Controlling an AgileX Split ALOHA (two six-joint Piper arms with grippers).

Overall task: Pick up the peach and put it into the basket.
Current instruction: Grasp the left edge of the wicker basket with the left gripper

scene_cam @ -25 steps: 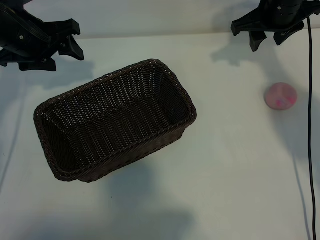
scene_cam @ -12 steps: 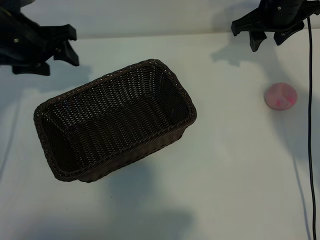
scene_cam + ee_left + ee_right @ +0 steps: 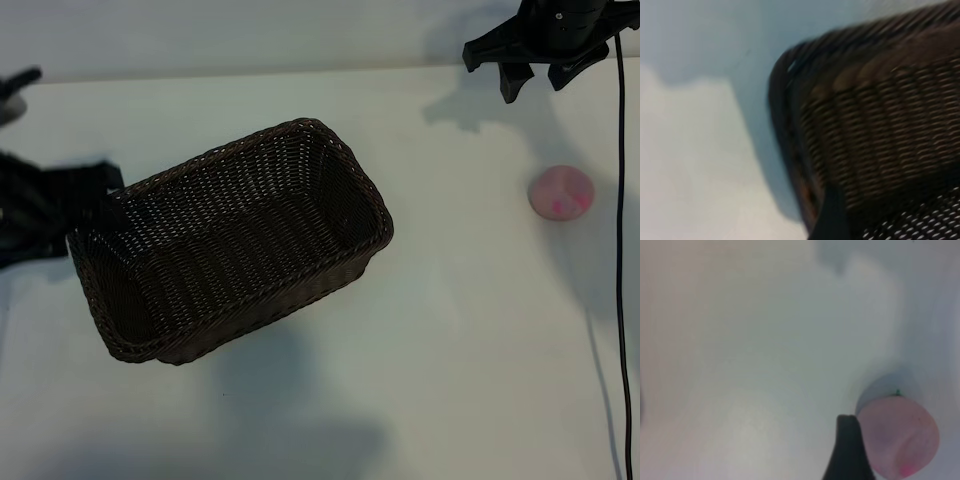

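Trouble is likeliest at the wicker basket (image 3: 230, 240), where the left pincer (image 3: 60, 205) (jaws apart, empty) could nudge its rim, while the peach (image 3: 561, 192) lies well right of it below the open right pincer (image 3: 540, 75).

A plain white matte table (image 3: 460, 330) fills the scene. Soft grey shadows fall across it. A paler strip along the far edge may be a wall (image 3: 300, 30).

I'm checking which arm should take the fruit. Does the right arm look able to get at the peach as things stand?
Probably yes. The peach lies alone on the bare table, apart from the basket, and the right gripper hangs open nearby with nothing between them.
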